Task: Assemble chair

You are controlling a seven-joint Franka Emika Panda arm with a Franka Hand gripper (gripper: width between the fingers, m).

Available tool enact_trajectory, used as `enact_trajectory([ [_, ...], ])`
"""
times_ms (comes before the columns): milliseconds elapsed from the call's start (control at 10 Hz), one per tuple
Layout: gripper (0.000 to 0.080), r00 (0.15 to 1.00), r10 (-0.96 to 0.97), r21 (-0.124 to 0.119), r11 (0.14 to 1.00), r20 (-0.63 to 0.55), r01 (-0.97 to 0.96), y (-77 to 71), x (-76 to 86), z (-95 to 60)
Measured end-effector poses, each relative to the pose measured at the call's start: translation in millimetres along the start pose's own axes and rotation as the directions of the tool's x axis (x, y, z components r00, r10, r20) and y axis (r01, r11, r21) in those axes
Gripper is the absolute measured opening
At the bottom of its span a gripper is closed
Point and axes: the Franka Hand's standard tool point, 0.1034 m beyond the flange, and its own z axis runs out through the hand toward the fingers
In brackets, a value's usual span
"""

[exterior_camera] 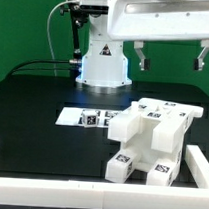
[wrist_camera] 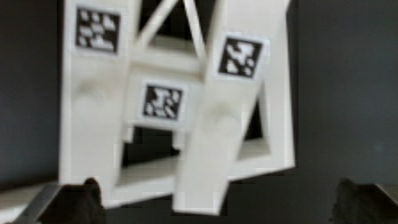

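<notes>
Exterior view, nearest first: a low white border rail [exterior_camera: 58, 180] edges the black worktop [exterior_camera: 33, 98]. Just behind it, toward the exterior view's right, the partly built white chair [exterior_camera: 150, 140] rests on the worktop. Beyond lies the marker board [exterior_camera: 82, 117], then the arm's base [exterior_camera: 103, 64]. Above the chair the fingers [exterior_camera: 141, 59] hang wide apart, holding nothing.

The exterior view looks from slightly above across the tabletop [exterior_camera: 33, 98] toward the arm's base [exterior_camera: 103, 64], at middle distance. The wrist view looks out past its own fingers [wrist_camera: 75, 203], very close upon the chair [wrist_camera: 178, 110], which fills its picture. Both views share that chair [exterior_camera: 150, 140].
</notes>
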Motion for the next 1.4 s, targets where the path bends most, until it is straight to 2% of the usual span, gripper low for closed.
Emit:
enact_trajectory([
  [300,0.0649,0.968,-0.252,-0.002,0.968,0.007,0.252,6.0,-2.4,2.7],
  [400,0.0649,0.946,-0.321,0.034,0.947,0.044,0.32,25.8,-18.8,11.5],
  [500,0.0649,0.913,-0.393,0.04,0.919,0.112,0.391,44.7,-37.1,20.6],
  [600,0.0649,0.877,-0.462,0.04,0.887,0.135,0.461,54.2,-47.1,25.5],
  [700,0.0649,0.861,-0.496,0.029,0.868,0.111,0.496,55.3,-49.2,24.9],
  [900,0.0649,0.822,-0.558,0.037,0.829,0.109,0.558,56.8,-49.7,25.3],
  [1000,0.0649,0.831,-0.545,0.036,0.838,0.111,0.545,57.3,-50.1,25.6],
  [1100,0.0649,0.846,-0.517,0.051,0.856,0.129,0.515,65.0,-57.2,28.5],
  [1200,0.0649,0.842,-0.521,0.057,0.853,0.141,0.518,77.5,-75.2,33.5],
  [1300,0.0649,0.825,-0.541,0.077,0.841,0.162,0.536,94.0,-105.9,37.5],
  [1400,0.0649,0.852,-0.499,0.066,0.867,0.162,0.495,100.8,-121.4,39.6],
])
